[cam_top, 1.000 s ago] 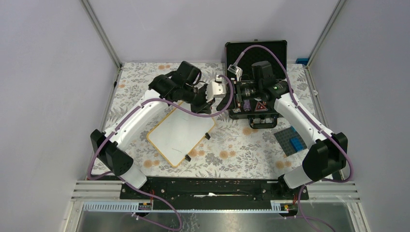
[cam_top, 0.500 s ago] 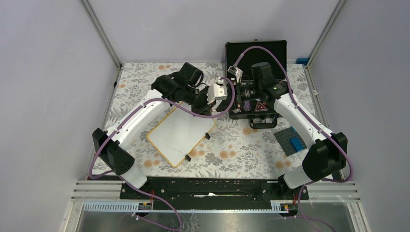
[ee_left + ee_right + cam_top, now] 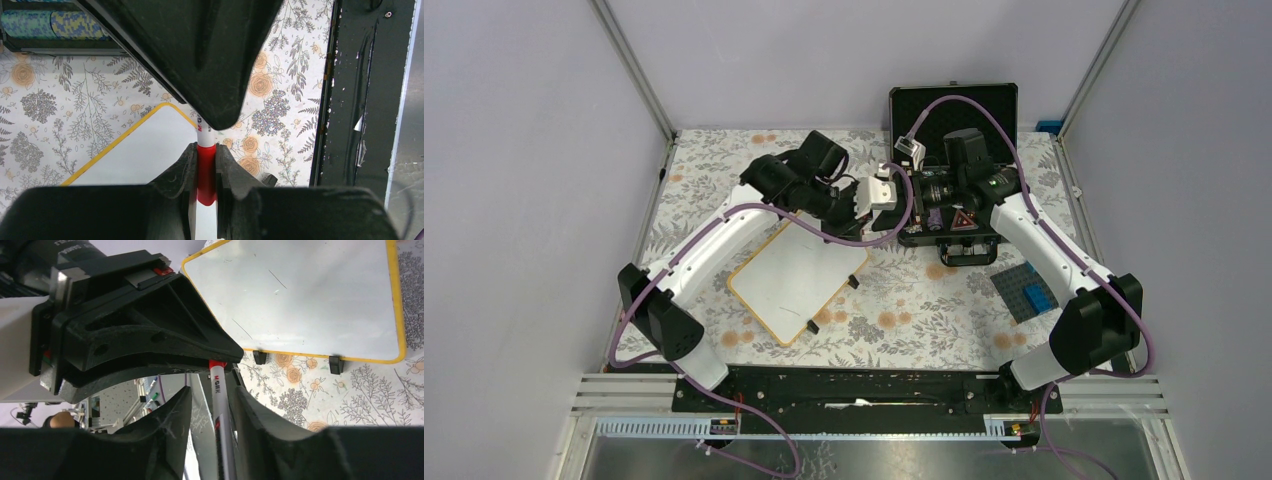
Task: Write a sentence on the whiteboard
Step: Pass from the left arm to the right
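- Pale lilac walls close in a flower-patterned tabletop (image 3: 904,300).
- The whiteboard (image 3: 796,275) lies flat, left of centre in the overhead view, turned at an angle. It shows only faint stray marks and no red lettering, so the sentence is not yet begun.
- I judge the board light and stiff with a slick face. On its small feet it may skate under pen pressure, and its rim is the place to steady it.
- My left gripper (image 3: 206,152) is clamped on the red cap end of the marker (image 3: 206,182), at centre frame above the board's corner.
- The marker looks slim, hard and smooth, so I would hold it mid-barrel and squarely.
- My right gripper (image 3: 212,392) stands narrowly apart around the white barrel, with a gap showing beside one finger.
- Further right are an open black case (image 3: 954,100) and a dark block plate (image 3: 1024,290).
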Robot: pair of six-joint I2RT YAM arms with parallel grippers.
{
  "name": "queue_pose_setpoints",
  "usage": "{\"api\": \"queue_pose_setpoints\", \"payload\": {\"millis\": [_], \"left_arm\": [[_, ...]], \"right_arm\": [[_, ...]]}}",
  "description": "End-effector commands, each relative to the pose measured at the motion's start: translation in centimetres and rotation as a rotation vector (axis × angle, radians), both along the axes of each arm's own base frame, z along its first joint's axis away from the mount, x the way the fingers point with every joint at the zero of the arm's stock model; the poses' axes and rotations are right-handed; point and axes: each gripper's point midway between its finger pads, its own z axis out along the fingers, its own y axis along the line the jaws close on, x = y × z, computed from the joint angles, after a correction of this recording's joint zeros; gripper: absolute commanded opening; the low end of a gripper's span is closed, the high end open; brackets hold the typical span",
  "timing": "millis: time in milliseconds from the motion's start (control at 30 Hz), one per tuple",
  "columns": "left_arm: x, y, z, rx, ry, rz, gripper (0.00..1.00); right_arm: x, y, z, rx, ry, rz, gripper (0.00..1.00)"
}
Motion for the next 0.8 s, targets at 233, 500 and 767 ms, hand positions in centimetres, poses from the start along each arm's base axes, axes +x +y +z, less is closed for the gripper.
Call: {"api": "queue_pose_setpoints", "payload": {"millis": [233, 500, 767], "left_arm": [[1.2, -1.3, 2.8, -0.095, -0.065, -0.009, 0.0], [1.3, -1.0, 3.0, -0.106, -0.049, -0.001, 0.0], [1.1, -1.5, 3.4, -0.125, -0.04, -0.013, 0.0]], "right_arm": [[-1.0, 0.4, 1.6, 0.042, -0.058, 0.044, 0.43], [-1.1, 0.4, 1.6, 0.047, -0.048, 0.049, 0.41], [-0.9, 0.5, 1.7, 0.043, -0.054, 0.041, 0.36]]}}
